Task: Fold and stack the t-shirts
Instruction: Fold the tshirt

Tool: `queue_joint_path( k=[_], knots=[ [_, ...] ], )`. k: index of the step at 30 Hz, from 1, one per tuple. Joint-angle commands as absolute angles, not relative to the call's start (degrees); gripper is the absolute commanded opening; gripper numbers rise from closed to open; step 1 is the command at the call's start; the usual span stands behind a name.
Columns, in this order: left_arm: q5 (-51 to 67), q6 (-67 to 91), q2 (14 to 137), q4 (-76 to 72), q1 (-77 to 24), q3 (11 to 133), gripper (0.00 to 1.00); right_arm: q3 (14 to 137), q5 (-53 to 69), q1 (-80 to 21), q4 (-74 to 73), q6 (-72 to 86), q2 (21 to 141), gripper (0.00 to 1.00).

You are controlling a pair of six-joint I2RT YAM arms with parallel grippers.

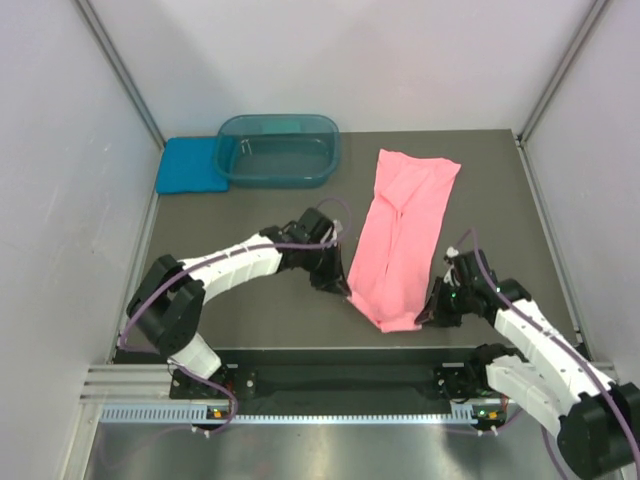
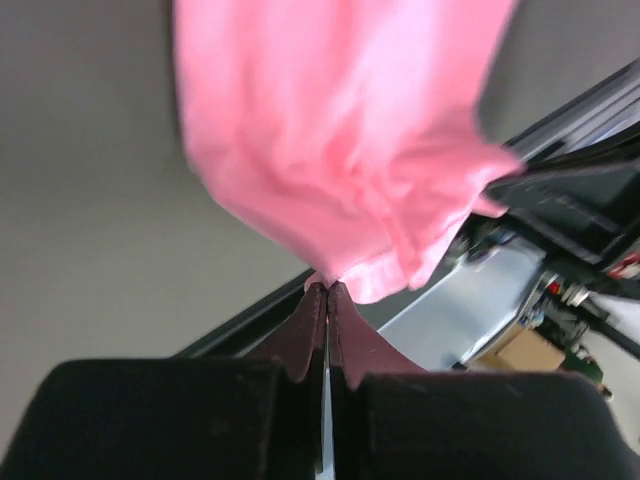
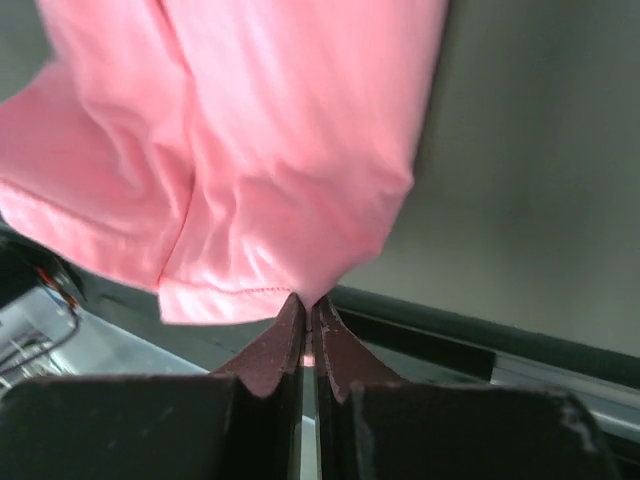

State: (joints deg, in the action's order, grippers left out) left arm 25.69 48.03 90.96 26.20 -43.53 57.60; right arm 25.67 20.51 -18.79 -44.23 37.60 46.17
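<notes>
Salmon-pink t-shirt [image 1: 405, 235]: lies as a long narrow strip right of centre in the top view, running from the upper right of the bench down toward the near edge. Its far end is broad and flat, its near end narrower and slightly bunched.
Teal-blue t-shirt [image 1: 188, 165]: a flat folded pad at the upper left of the bench, touching the left end of the tub and well apart from the pink one.
Left pincer [image 1: 347, 292]: at the lower left corner of the pink strip. In the left wrist view its fingers [image 2: 312, 330] are pressed together, with a rumpled fold of the salmon-pink t-shirt [image 2: 340, 150] pinched at their tips.
Right pincer [image 1: 425, 318]: at the lower right corner of the same strip. In the right wrist view its fingers [image 3: 285, 340] meet tip to tip, nipping the stitched hem of the salmon-pink t-shirt [image 3: 280, 130].
Cloth between the pincers: the near end of the shirt spans the two tips. It is off the surface there.
Tub [image 1: 278, 122]: dark teal, see-through, upright at the upper centre of the frame, apart from the pink shirt.
Bench [image 1: 500, 200]: dark grey, carrying both shirts and the tub.
Arms: both reach in from the bottom edge of the frame, the left one bent in a long arc across the bench's middle.
</notes>
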Motion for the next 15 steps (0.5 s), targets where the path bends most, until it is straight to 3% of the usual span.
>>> queue_joint_path(
  k=[1, 10, 15],
  knots=[
    [25.75, 45.27, 94.81, 29.35, -40.26, 66.85, 0.00, 33.30, 17.40, -16.36, -41.67, 34.37, 52.18, 0.00],
    [31.11, 37.27, 114.77, 37.61, -33.67, 94.00, 0.00, 48.67, 20.12, -6.42, -41.14, 25.50, 70.20, 0.00],
    [34.89, 37.53, 124.79, 37.27, -31.73, 102.91, 0.00, 55.45, 22.32, -2.29, -40.43, 21.19, 81.01, 0.00]
  ],
)
